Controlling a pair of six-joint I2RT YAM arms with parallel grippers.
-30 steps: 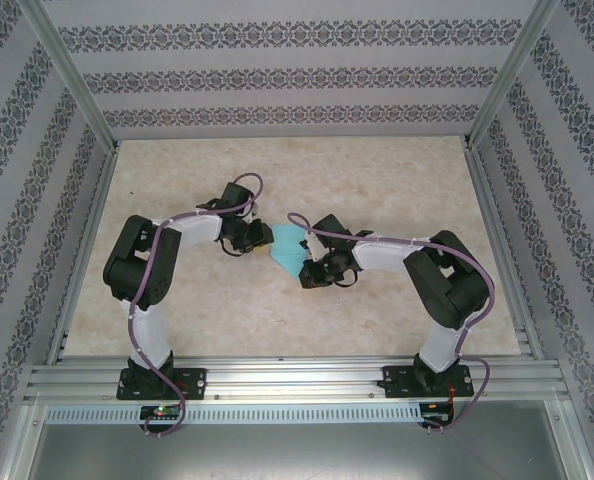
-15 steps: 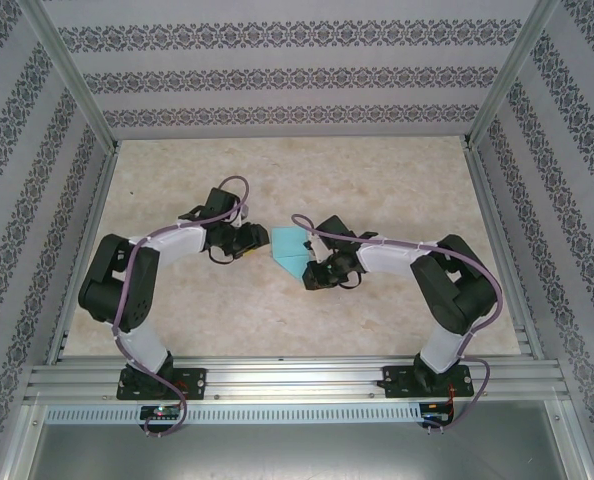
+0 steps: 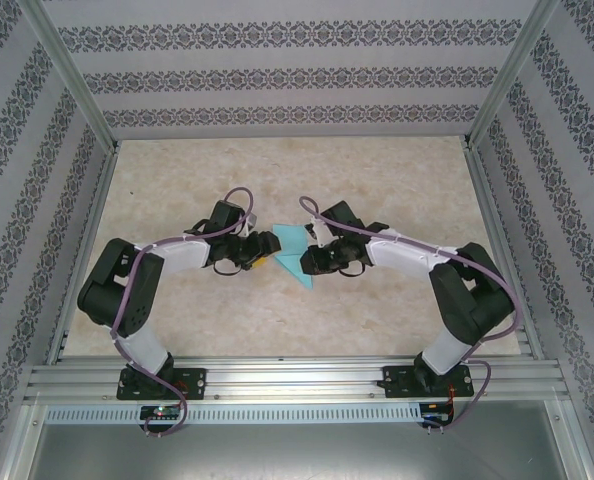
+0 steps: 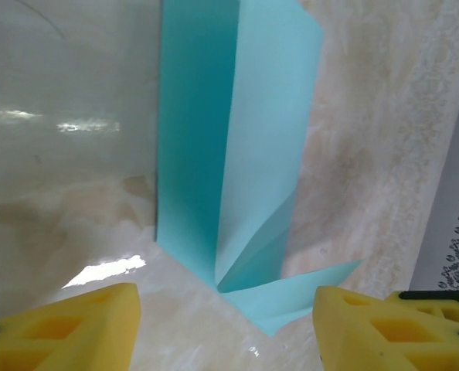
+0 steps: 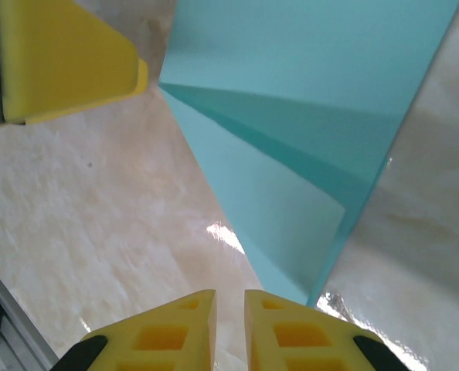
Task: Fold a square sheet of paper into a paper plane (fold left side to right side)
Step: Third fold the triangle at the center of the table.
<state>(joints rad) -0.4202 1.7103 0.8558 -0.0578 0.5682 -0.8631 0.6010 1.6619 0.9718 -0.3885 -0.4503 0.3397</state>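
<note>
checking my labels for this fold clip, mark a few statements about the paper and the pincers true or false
1. The paper is light turquoise. True.
2. The left pincer has its jaws wide apart. True.
3. The paper is a flat, unfolded square. False: it carries folds and layered flaps.
4. The left pincer clamps the paper. False: the paper lies on the table, ahead of its fingers.
5. Seen from above, the paper lies between the left pincer and the right pincer. True.

One camera looks down from above and behind me; my wrist cameras, close in, share the folded paper (image 4: 260, 116) from opposite sides.
</note>
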